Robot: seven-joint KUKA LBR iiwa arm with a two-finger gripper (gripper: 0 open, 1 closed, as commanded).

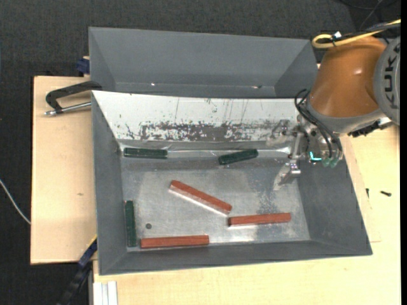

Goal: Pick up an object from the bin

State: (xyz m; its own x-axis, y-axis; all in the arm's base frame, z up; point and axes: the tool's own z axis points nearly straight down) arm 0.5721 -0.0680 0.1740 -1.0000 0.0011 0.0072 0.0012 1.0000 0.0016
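Bin holds six loose bars, three red, three dark green, some nearly touching. Tool at right side, near right-hand red bar; open or closed: cannot tell.

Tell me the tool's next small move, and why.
Probably shift the tool down-left toward the red bar at front right: that bar lies flat though its left end nearly meets another red bar, while the nearby green bar hugs the back wall.
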